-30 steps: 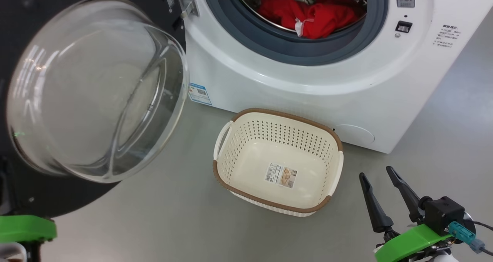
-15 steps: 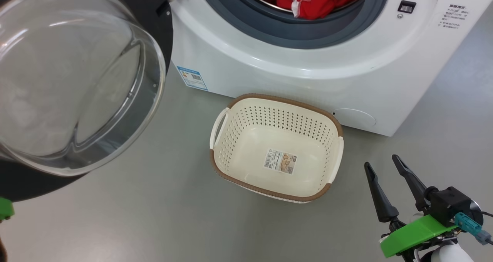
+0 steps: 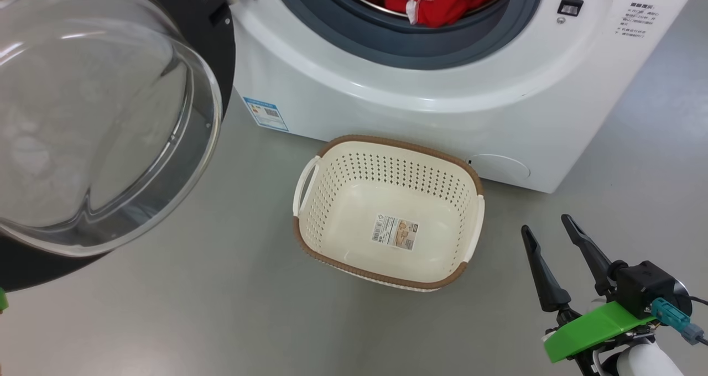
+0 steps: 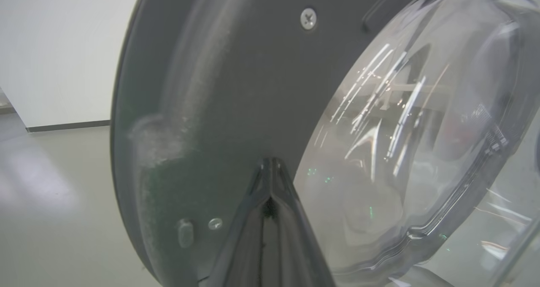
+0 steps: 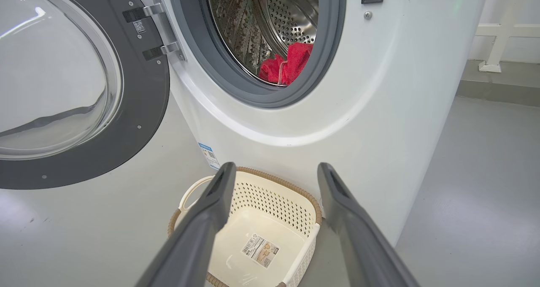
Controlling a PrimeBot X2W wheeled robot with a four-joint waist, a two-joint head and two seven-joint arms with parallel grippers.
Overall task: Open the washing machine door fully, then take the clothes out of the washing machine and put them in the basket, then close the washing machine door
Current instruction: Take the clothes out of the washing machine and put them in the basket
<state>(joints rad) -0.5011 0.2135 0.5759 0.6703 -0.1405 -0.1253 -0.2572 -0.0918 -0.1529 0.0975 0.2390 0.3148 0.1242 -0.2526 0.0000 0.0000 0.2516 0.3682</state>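
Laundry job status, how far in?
Done: washing machine door stands wide open. In hand: shut left gripper points at its inner face; contact unclear. Left: red clothes lie in the washing machine, basket empty, right gripper open, holding nothing; door to close after.

Door (image 3: pixel 99 116) open, red clothes (image 3: pixel 437 0) inside machine (image 3: pixel 387 105), basket (image 3: pixel 387 177) upright
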